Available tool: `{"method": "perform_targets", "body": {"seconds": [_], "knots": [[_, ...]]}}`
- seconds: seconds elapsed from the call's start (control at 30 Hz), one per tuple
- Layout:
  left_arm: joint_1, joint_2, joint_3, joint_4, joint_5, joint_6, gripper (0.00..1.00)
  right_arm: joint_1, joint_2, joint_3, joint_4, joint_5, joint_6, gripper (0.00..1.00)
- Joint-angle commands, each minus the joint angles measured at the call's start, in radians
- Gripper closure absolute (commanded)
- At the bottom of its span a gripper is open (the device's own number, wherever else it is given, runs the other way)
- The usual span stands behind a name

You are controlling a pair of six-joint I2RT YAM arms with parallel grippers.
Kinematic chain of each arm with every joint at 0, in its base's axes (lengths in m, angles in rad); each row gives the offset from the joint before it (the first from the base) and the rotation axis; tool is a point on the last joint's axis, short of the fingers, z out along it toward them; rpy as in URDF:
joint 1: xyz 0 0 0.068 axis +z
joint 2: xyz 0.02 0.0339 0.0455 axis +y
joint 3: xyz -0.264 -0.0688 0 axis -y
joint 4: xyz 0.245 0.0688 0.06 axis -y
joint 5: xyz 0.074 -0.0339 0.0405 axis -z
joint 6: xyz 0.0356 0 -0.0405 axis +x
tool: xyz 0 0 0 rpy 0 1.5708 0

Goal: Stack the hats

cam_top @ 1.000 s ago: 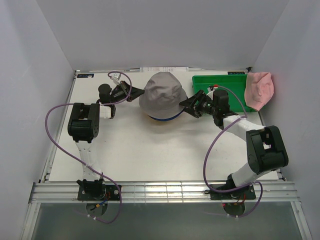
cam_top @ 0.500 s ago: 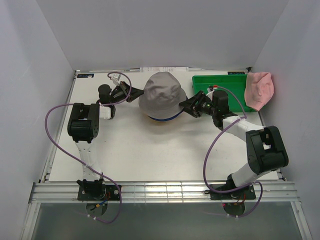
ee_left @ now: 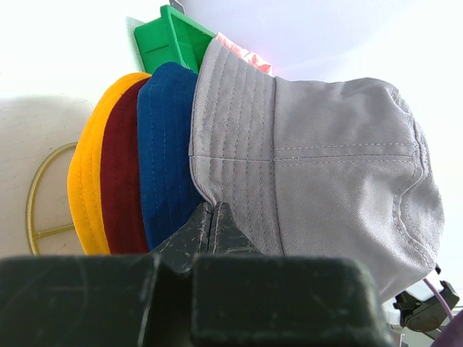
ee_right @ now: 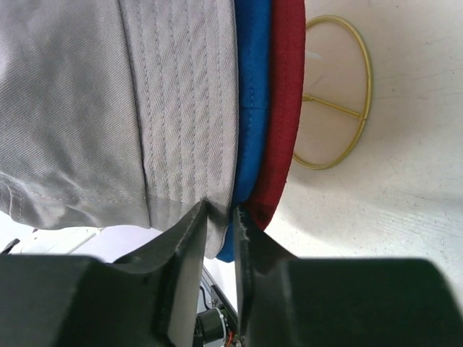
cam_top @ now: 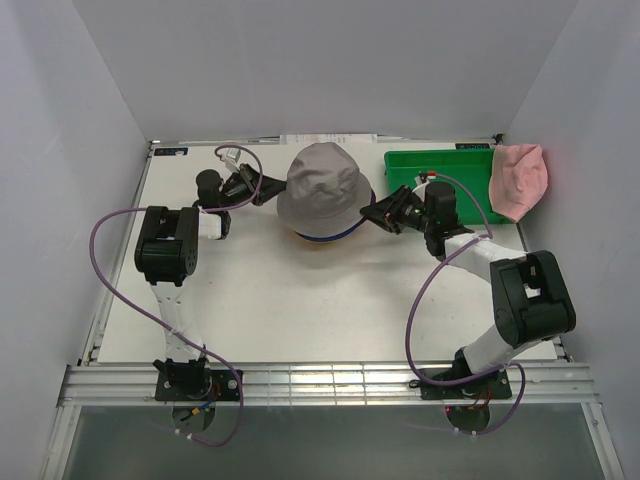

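A white table (cam_top: 300, 300) carried everything. At its far middle sat the soft grey fabric bucket hat (cam_top: 325, 185), crown up, the top layer of a stack. To its right, at the far edge, stood a green plastic bin (cam_top: 440, 165), and a pink cloth hung over that bin's right end, well apart from both arms. Under the grey hat lay the blue fabric bucket hat (ee_left: 166, 159), then the dark red fabric bucket hat (ee_left: 123, 173), then the yellow fabric bucket hat (ee_left: 87, 181) at the bottom, brims nested. A thin gold wire-frame stand (ee_right: 331, 105) showed beneath the stack, its ring resting on the table.

The left gripper (cam_top: 268, 186) met the stack from the left, jaws pressed together on the edge of the grey hat's brim, just above the blue brim. The right gripper (cam_top: 372, 215) came in from the right, jaws narrowed to a slit with the grey brim pinched between them, the blue and red brims just beside.
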State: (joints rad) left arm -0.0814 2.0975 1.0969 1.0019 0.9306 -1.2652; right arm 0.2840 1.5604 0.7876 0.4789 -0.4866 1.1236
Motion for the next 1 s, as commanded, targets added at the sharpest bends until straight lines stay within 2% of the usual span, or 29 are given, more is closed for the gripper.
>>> {"method": "perform_targets", "body": {"seconds": [0.0, 0.17, 0.53, 0.97], "knots": [[-0.001, -0.068, -0.015, -0.009, 0.024, 0.023, 1.00, 0.012, 0.010, 0.001, 0.087, 0.005, 0.007, 0.76], [0.000, -0.070, -0.023, -0.009, 0.024, 0.026, 1.00, 0.012, 0.033, -0.001, 0.067, 0.005, -0.010, 0.92], [0.008, -0.065, -0.037, -0.080, -0.001, 0.072, 1.00, -0.005, 0.079, 0.048, -0.126, 0.045, -0.119, 0.92], [0.035, -0.022, -0.098, -0.114, -0.026, 0.109, 1.00, -0.022, 0.109, 0.088, -0.197, 0.034, -0.185, 0.92]]}}
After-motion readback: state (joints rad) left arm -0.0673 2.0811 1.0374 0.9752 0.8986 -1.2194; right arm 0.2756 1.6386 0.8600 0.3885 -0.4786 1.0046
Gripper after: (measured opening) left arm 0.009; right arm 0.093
